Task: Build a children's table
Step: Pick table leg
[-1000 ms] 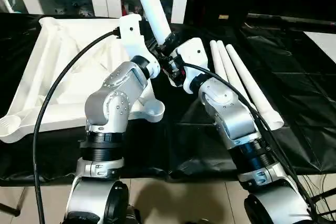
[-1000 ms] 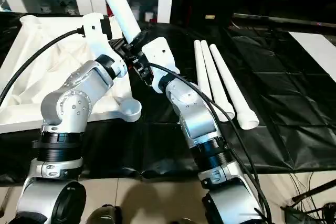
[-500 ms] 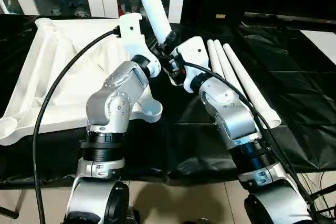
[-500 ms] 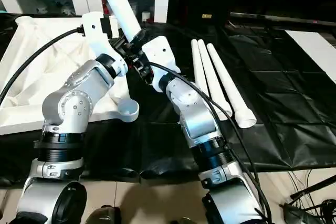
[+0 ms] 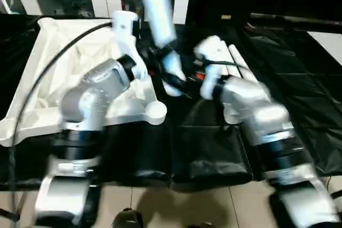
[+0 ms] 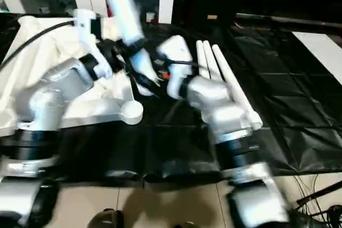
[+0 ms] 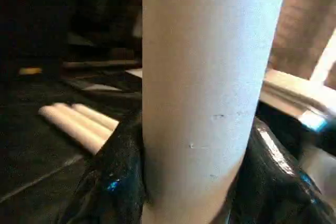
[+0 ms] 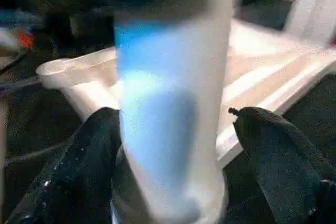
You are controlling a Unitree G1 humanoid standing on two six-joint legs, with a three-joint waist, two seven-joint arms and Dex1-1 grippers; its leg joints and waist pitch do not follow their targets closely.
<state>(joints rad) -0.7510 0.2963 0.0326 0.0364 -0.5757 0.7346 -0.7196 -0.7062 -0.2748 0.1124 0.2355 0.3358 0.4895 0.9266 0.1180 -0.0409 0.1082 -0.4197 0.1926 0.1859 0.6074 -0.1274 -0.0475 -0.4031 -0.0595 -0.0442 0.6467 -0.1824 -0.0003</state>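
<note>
We see the left pincer (image 7: 191,192) clenched on a white leg (image 7: 210,77), held upright over the desk (image 5: 299,68). Right pincer (image 8: 173,156) stands released around it – fingers (image 8: 92,161) apart from the tube. Tabletop (image 5: 59,78) lies left, underside up; spare legs (image 6: 214,65) right.

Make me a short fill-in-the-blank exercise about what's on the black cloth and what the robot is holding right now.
1. The left end effector is closed on a white table ____.
2. On the black cloth beside the right arm lie ____ spare legs.
3. The white tabletop lies with its ribbed ____ facing up.
4. The right end effector's fingers stand ____ from the held leg.

Missing words: leg; three; underside; apart
</note>
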